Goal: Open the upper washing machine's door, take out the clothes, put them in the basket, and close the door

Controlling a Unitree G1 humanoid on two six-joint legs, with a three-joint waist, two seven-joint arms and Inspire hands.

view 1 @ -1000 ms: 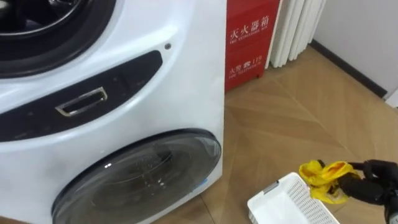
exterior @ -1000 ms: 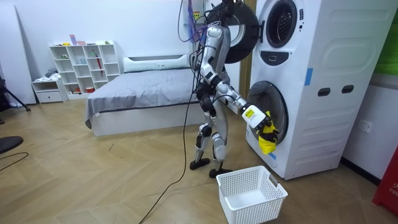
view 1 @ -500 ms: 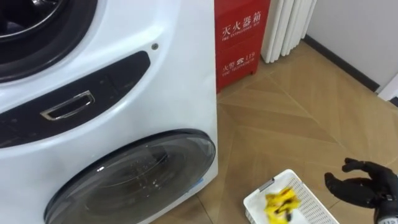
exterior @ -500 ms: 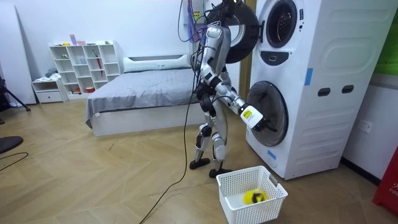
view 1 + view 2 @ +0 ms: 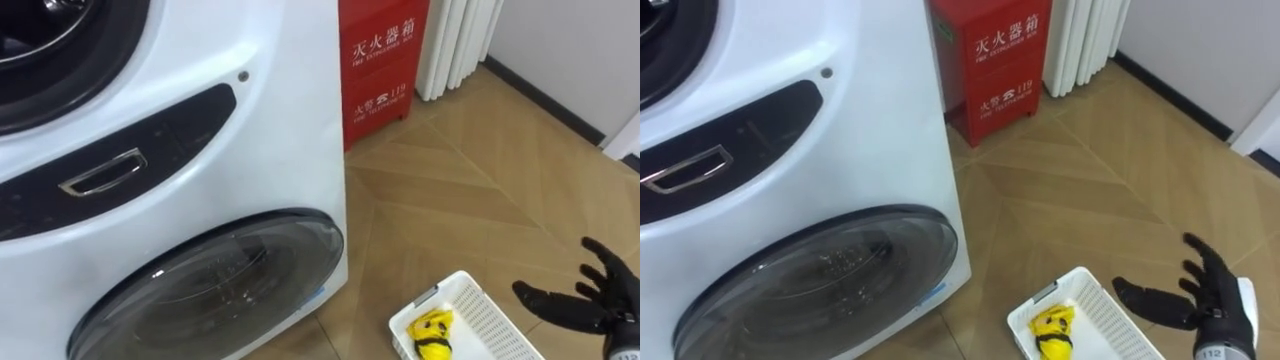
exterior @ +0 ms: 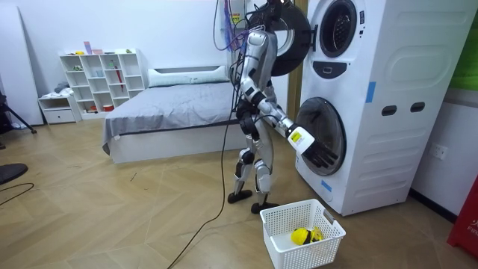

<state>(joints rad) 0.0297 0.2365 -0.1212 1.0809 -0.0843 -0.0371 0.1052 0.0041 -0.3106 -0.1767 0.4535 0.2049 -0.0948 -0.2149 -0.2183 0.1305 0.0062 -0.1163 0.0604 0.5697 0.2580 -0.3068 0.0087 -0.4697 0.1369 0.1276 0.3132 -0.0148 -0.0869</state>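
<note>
The yellow garment (image 5: 432, 330) lies inside the white basket (image 5: 487, 312) on the floor, bunched toward the basket's left edge and clear of its rim. The right hand (image 5: 598, 303) hovers over bare floor beyond the basket's right edge, well apart from the garment. Its fingers are spread wide and it holds nothing. On this evidence the deposit is judged complete, and the step in hand is the return to the washing machine (image 5: 280, 130) for the next item. The lower door (image 5: 210, 290) is closed. The upper drum (image 5: 45, 50) stands open, so the reach should go there, though whether clothes are left inside cannot be seen. Recommended practice is to lift the hand before swinging it across, so that it passes above the basket's rim and does not catch the mesh or tip the basket. The fingers should be kept open until they are well inside the drum and closed only on cloth. The arm should also be kept off the lower door's glass on the way up.
</note>
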